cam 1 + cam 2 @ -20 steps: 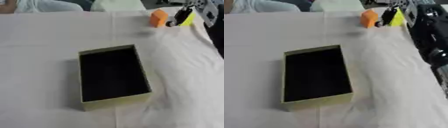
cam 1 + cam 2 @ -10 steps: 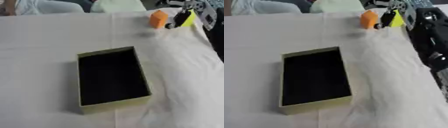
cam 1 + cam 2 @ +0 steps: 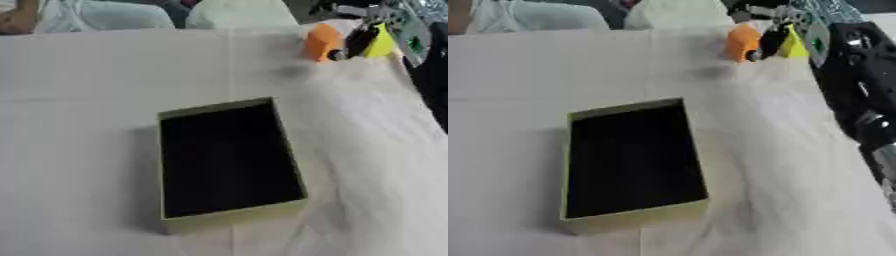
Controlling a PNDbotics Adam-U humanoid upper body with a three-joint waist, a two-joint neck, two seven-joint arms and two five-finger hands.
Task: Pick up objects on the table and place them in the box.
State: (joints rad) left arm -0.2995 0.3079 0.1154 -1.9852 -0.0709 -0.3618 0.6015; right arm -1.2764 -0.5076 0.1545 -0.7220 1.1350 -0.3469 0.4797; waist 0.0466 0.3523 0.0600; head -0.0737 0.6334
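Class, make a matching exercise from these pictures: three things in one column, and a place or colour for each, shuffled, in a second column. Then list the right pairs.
Things:
1. box
2. orange object
3. yellow object

Descriptions:
A. far right, just right of the dark robot hand
B. mid-table, open, dark inside
C. far edge, just left of the robot hand

Pairs: 1-B, 2-C, 3-A

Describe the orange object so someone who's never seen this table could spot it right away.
Start at the open dark-lined box in the middle of the white tablecloth, then look to the far right corner. The orange object is the blocky piece there, left of the right hand; the neighbour on the hand's other side is the yellow object.
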